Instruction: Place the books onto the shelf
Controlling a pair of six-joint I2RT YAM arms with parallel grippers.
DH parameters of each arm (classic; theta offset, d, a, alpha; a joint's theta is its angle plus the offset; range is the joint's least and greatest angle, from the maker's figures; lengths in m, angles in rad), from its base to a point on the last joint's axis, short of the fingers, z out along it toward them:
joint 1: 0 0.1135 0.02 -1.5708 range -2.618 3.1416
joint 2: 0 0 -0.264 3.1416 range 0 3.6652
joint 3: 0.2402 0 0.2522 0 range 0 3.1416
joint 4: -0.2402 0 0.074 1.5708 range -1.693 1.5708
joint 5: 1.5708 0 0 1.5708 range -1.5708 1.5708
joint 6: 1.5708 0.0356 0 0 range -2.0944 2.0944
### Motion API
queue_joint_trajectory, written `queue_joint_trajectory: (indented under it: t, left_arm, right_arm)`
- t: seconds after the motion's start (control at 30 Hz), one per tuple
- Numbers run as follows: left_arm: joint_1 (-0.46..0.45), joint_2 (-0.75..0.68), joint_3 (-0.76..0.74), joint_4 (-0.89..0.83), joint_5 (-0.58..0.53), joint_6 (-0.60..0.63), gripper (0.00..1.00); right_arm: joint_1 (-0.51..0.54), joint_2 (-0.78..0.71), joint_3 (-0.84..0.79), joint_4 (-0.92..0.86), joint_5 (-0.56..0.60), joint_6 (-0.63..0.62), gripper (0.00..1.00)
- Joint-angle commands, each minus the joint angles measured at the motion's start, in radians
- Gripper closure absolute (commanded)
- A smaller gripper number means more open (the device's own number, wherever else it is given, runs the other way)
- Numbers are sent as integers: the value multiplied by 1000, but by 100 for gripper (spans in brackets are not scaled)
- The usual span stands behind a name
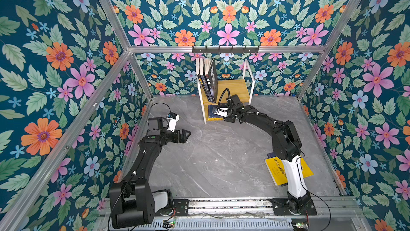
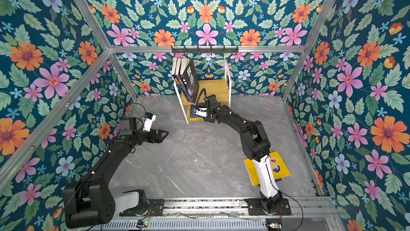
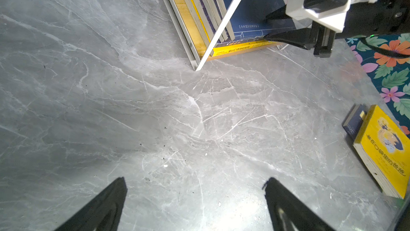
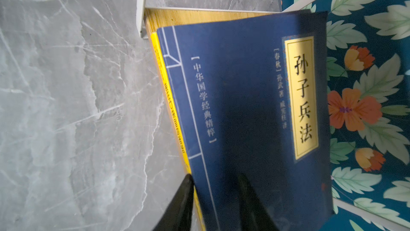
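Note:
The shelf stands at the back wall. Three dark books stand on its top board at the left end. On the lower board lies a flat stack with a navy book on top and a yellow book under it. My right gripper straddles the stack's near edge: one finger rests over the navy cover, the other sits beside the yellow edge. Whether they pinch the books does not show. Another yellow book lies on a navy one by the right arm's base. My left gripper hangs open and empty.
A black hook rail runs along the back wall just above the standing books. The grey marble floor is walled by flowered panels in aluminium framing. The right arm's white link covers part of the floor books.

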Motion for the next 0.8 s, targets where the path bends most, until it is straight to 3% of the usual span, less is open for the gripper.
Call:
queue_joint_trajectory:
  t: [0.0, 0.33, 0.77]
  left_arm:
    - [-1, -1, -4, 8, 3, 8, 0]
    - [3, -10, 3, -4, 11, 9, 0]
    - [4, -4, -4, 4, -2, 5, 0]
  right_arm:
    - [0, -9, -7, 27, -4, -47, 67]
    - [-8, -65, -68, -12, 24, -91, 55]
    - [-43, -34, -46, 17, 41, -91, 60]
